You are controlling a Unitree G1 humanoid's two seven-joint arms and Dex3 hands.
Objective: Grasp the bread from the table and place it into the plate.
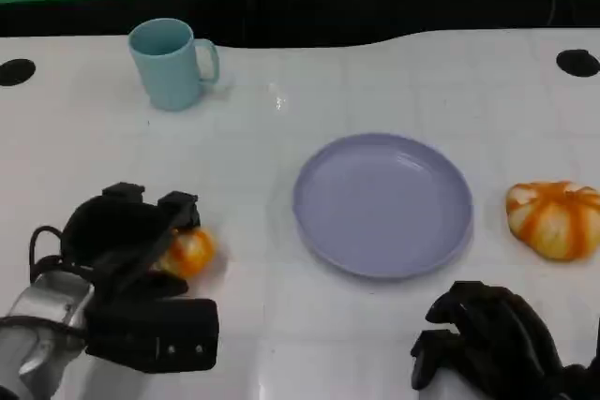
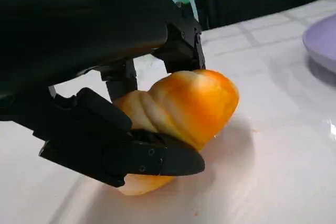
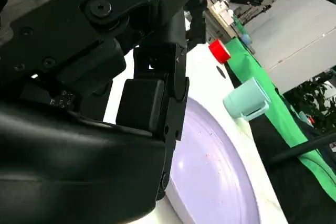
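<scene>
Lower left of the head view: left hand is wrapped around an orange-glazed bread, which sits on the white bench and pokes out on the hand's right side. Left wrist view shows it better: fingers cupped under and over the bread, touching it, so the hand is pinching the bread; whether it has left the bench surface can't be told. The loaf's long axis looks to run roughly left to right in the head view, its rounded free end pointing toward the plate.

Upper left: light blue mug, well apart from the action.

Centre: lilac plate, nothing on it, lying to the right of the held bread with bare bench between. The left hand is clearly the nearer one to this bread; the likely next move is a lift and a carry rightward over the near rim.

Right edge: a second orange striped bread lies beside the plate, not touching it.

Lower right: right hand sits low near the plate's near edge, fingers curled in, holding nothing. Right wrist view shows the plate just past it and the mug beyond.
</scene>
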